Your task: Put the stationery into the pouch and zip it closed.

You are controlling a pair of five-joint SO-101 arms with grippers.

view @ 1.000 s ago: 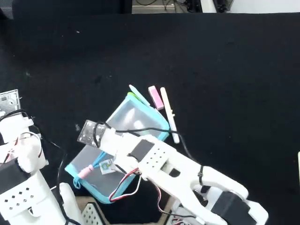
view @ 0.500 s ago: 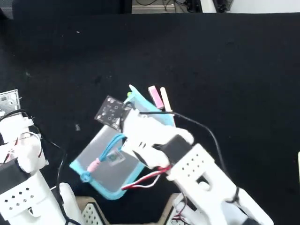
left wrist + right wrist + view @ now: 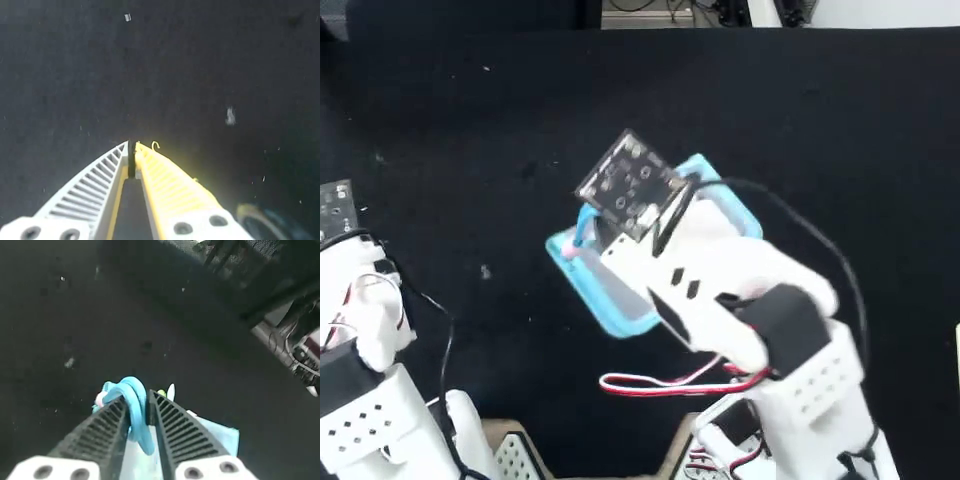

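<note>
My right gripper (image 3: 137, 395) is shut on the pouch's blue zipper cord (image 3: 136, 412), which loops up between the fingers. The clear pouch (image 3: 612, 312) with its light-blue edging hangs tilted under the right arm (image 3: 720, 290) at mid-table, with a pink bead (image 3: 570, 253) at its near-left corner. Past the fingertips in the right wrist view, a white tip (image 3: 171, 389) and a green tip (image 3: 161, 392) of stationery peek out. The rest of the stationery is hidden beneath arm and pouch. At the table's front left, my left gripper (image 3: 131, 146) is shut with nothing in it over bare black cloth.
Black cloth (image 3: 840, 150) covers the table, with open room at the back and right. The left arm's white base (image 3: 370, 400) stands at the front left corner. Red and white wires (image 3: 660, 382) hang from the right arm near the front edge.
The right arm rose over the table's middle, dragging and lifting the pouch by its cord. The pouch and arm now cover the pens. The left arm stayed put.
</note>
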